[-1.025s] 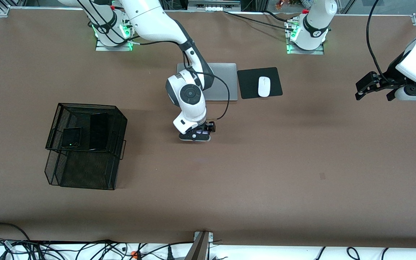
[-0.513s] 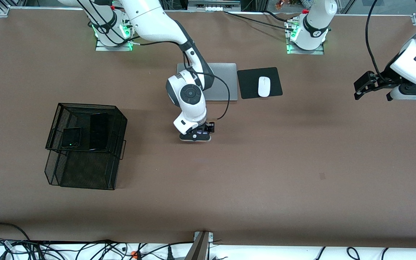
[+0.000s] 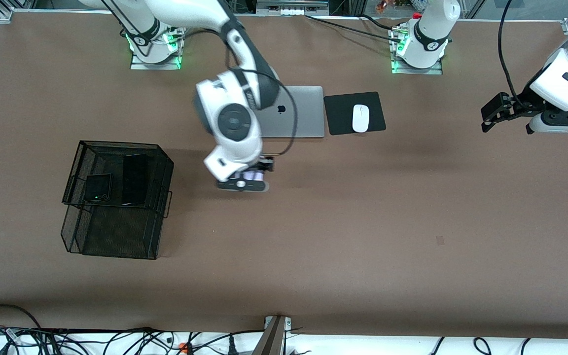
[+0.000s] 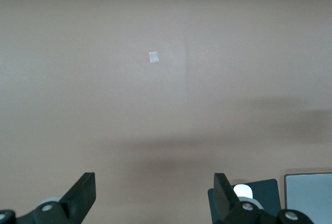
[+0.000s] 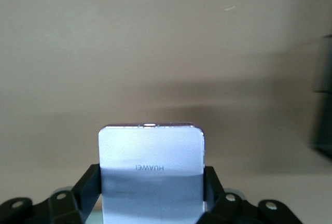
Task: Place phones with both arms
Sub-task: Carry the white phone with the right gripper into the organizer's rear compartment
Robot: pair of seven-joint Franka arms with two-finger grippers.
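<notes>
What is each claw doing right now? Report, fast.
Left claw: open, holding nothing, over bare table at the left arm's end.
Right claw: shut on the lavender-white flip phone, above the table.

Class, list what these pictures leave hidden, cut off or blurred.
- Lavender-white flip phone: lower part cut off in right wrist view; in front view, right gripper hides most.
- Left gripper: body cut off in left wrist view.
- Mesh basket: blurred at right wrist view's edge.

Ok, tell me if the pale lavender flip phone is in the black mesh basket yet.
Not yet. The pale lavender flip phone is clamped in the right gripper over bare table, beside the black mesh basket.
</notes>
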